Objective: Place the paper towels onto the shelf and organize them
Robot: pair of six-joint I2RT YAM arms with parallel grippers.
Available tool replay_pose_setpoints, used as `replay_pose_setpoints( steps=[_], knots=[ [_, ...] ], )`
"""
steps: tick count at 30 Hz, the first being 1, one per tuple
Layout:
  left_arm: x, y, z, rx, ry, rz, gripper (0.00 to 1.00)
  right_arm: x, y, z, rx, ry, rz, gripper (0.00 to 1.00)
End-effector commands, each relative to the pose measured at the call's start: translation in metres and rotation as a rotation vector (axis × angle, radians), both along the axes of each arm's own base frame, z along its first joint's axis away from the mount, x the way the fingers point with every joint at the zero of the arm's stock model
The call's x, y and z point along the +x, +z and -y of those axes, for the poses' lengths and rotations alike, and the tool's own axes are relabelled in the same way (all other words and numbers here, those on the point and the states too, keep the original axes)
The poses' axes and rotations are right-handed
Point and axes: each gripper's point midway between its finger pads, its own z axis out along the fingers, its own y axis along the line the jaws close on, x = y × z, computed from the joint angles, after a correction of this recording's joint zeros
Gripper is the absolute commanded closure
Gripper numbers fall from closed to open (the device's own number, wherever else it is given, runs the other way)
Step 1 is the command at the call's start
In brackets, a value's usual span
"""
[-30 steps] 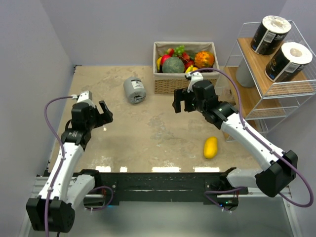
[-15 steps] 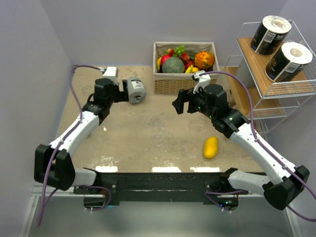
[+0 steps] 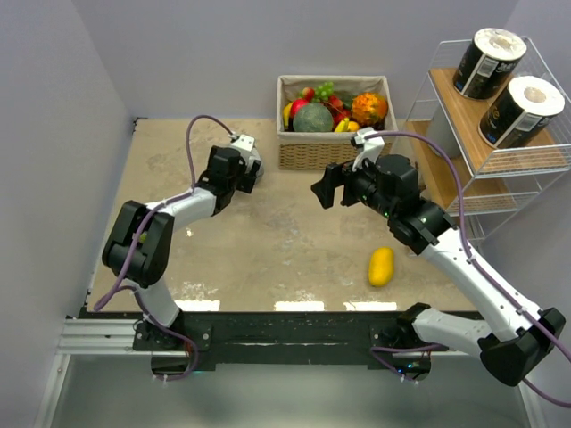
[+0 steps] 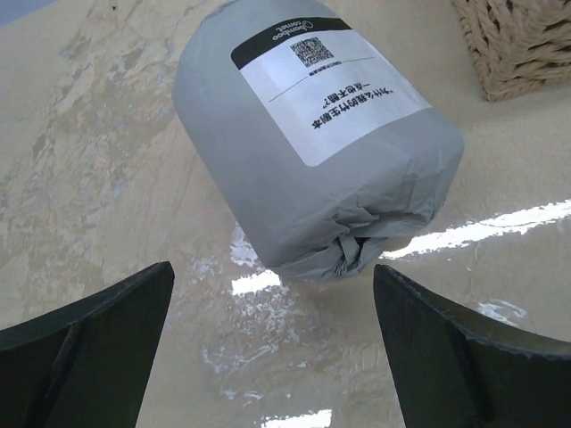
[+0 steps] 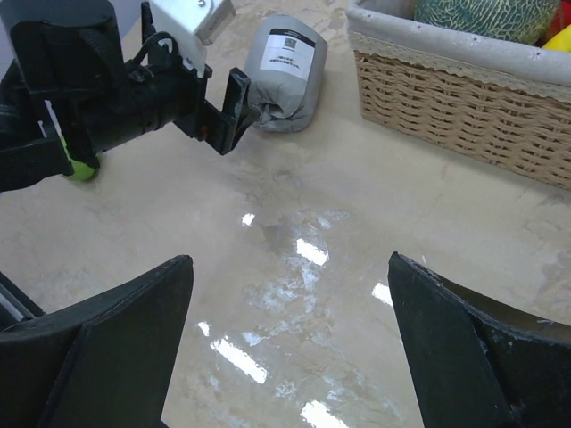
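Observation:
A grey-wrapped paper towel roll [image 4: 312, 134] lies on its side on the table, just left of the wicker basket; it also shows in the right wrist view [image 5: 287, 76]. My left gripper [image 4: 272, 285] is open, its jaws wide apart just short of the roll's crimped end, not touching it. From above, the left gripper [image 3: 248, 172] covers most of the roll. My right gripper [image 3: 326, 189] is open and empty above the table's middle. The white wire shelf [image 3: 500, 156] stands at the right, with two black rolls [image 3: 488, 61] [image 3: 520, 109] on its top board.
A wicker fruit basket [image 3: 326, 153] stands at the back centre, close to the grey roll. A yellow mango [image 3: 381, 266] lies on the table just left of the right forearm. A greyish cylinder [image 3: 442, 134] sits on a lower shelf board. Grey walls close off the left and back.
My left arm has reached forward and to the right, from the left side of the table up to the grey roll. The right gripper has barely moved.

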Motion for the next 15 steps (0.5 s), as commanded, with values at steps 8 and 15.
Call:
replay_pose_setpoints(
  steps=[8,15],
  knots=[
    [0.058,0.022,0.011,0.024,0.009,0.168,0.01,0.000,0.025,0.002,-0.003,0.009,0.082,0.05],
    [0.069,0.008,0.007,0.070,0.033,0.172,0.05,0.002,0.024,0.005,-0.021,-0.005,0.084,0.05]
  ],
)
